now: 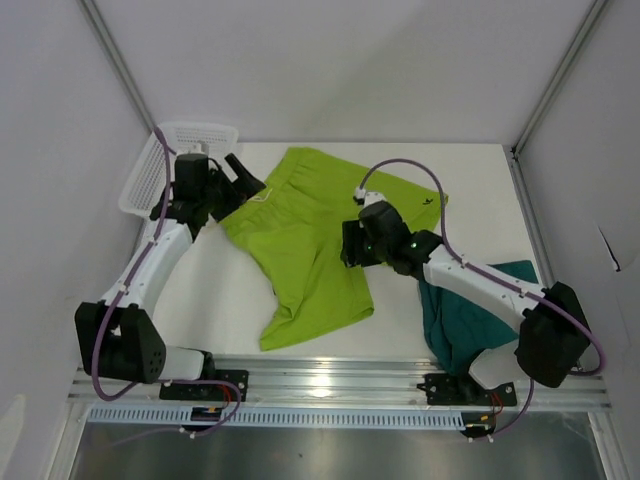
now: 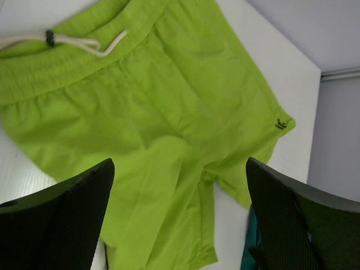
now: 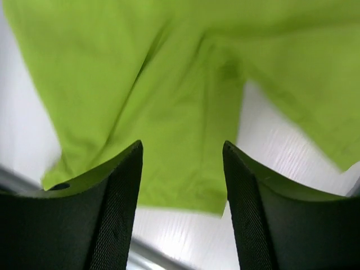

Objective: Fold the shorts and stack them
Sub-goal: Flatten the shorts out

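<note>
1. Near edge: metal rail [image 1: 330,378] carries both arm bases.
2. Near R: teal shorts [image 1: 455,325] lie bunched on the table [image 1: 210,300], partly under the R arm. No fingers near them. Their far edge shows just beyond the R forearm.
3. Centre: lime shorts [image 1: 300,250] lie spread flat. One leg hem points near, stopping short of the rail. The other leg runs far-R, w/ a small dark logo [image 2: 279,124] at its hem.
4. R gripper [image 3: 181,146]: fingers parted, nothing btwn them, hovering above the crotch/near-leg area. Fabric lies below the pads, not pinched. Wrist view is blurred, so the gap to the cloth cannot be told.
5. L gripper [image 2: 180,163]: fingers spread wide, released, above the far-L waistband side. The pale drawstring [image 2: 84,44] lies on the waistband, beyond the fingertips.
6. Open room: bare table L of the near leg, up to the L arm; bare table also in the notch btwn the two legs and along the far-R side.
7. Far L: white mesh basket [image 1: 150,175] leans at the wall, just behind the L wrist.
</note>
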Controlling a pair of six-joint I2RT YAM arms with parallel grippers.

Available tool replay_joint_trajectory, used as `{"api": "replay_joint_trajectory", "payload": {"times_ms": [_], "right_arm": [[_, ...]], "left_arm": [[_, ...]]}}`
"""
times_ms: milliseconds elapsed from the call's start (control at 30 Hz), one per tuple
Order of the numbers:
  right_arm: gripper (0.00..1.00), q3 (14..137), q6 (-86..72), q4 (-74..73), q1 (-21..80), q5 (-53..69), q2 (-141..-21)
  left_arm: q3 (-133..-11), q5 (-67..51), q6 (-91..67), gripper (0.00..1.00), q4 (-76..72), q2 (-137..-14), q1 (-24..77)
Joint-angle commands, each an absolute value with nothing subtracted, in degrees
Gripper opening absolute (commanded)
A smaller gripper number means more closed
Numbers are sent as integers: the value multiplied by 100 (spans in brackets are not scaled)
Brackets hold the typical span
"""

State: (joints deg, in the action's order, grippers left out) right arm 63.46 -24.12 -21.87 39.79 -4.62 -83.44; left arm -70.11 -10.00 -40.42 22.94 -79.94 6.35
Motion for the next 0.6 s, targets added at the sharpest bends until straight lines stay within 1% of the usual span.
{"api": "replay_joint_trajectory", "payload": {"times_ms": [0,100,133,167,233,333,567], "right_arm": [[59,6031,-2574,-2372,4727,-1107,-7849],[47,5758,-2881,-2382,5149,-1397,-7866],[38,5705,-2979,-2399,5185,-1432,-7901],[34,5643,-3066,-2399,5203,-1494,-7980],[29,5459,-3225,-2338,5238,-1494,-8050],[24,5318,-3339,-2232,5256,-1398,-8261],[19,5124,-3498,-2364,5344,-1450,-8885]], "left_arm": [[-6050,-783,-3902,99,1848,-7498,606],[-5433,-633,-3999,98,1251,-7155,606],[-5092,-642,-4008,98,1118,-7093,606],[-4984,-633,-4017,97,986,-7006,606],[-4756,-650,-4034,97,677,-6970,606],[-4764,-676,-3982,97,572,-7066,606],[-4693,-949,-3990,96,264,-7453,606]]}}
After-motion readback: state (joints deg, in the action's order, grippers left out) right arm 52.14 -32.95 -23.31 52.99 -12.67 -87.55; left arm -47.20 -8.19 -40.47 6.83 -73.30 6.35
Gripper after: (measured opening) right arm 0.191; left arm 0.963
